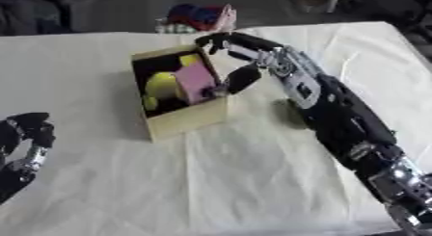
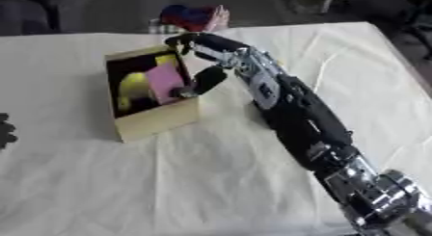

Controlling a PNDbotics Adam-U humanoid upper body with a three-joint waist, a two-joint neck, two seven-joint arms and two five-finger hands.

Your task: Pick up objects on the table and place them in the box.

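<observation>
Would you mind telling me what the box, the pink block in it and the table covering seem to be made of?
The box looks like plain cardboard or light wood: matte tan walls, straight edges, no gloss. The pink block, with the right hand at it, looks like matte foam or plastic, flat-faced and evenly coloured; which one cannot be told. The table covering looks like white cloth, creased and wrinkled.

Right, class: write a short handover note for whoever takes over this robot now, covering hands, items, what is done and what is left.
Right hand: over the box's right rim, open, thumb beside the pink flat object, which stands inside the box.
Left hand: idle at the lower left, fingers curled, holding nothing.
Done: yellow and pink objects already in the box.
Left: withdraw the right hand. A green item still shows on the white table, partly behind the right hand.
</observation>
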